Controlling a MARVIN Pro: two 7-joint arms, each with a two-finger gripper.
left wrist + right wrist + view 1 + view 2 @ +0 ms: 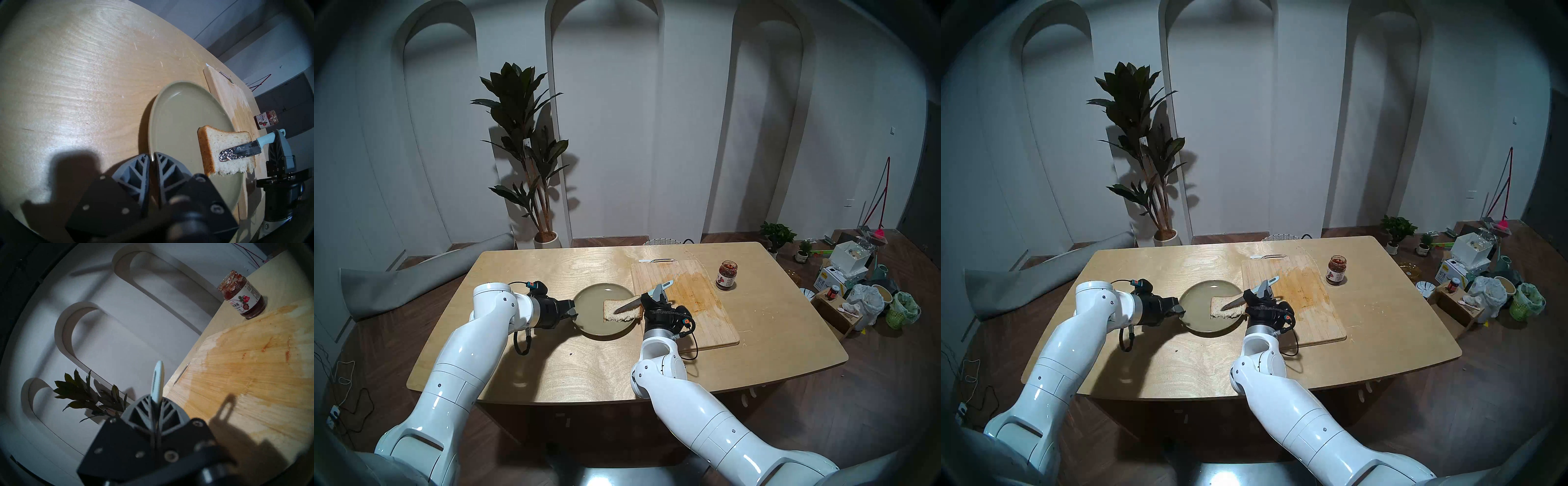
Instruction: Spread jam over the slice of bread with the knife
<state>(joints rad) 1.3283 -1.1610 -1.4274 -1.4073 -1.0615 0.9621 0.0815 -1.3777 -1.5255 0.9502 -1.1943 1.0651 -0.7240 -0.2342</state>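
Observation:
The slice of bread (pixel 619 316) lies on the right part of a round greenish plate (pixel 595 295), its ragged edge toward me. My right gripper (pixel 656 295) is shut on the pale blue handle of the knife (pixel 628 305). The dark blade rests flat across the bread (pixel 226 140), and glossy jam clings to the tip of the knife (pixel 246 150). The handle end of the knife (pixel 158 378) sticks out past the right gripper (pixel 157 399). My left gripper (pixel 152 157) pinches the plate (pixel 178 127) by its left rim. The open jam jar (pixel 726 275) stands far right.
A wooden cutting board (pixel 697 305) with orange smears lies right of the plate, under my right wrist. The jam jar (pixel 243 295) stands on the table just past the board's far right corner. Boxes, bags and small plants crowd the floor at the right.

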